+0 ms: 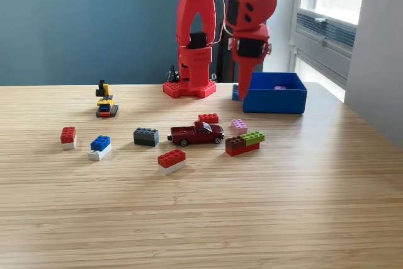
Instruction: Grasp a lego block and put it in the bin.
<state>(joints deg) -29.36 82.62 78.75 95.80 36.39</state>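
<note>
Pointing down, the red claw (240,89) hangs just beside the bin's (274,100) left wall in the exterior view, its fingers drawn narrow around a small blue brick (235,92) showing at their tip against the bin's left edge. That blue bin sits on the wooden table (201,218) at the exterior view's right, a small purple piece (280,87) inside. Other bricks and a toy truck (197,133) lie scattered mid-table.
</note>
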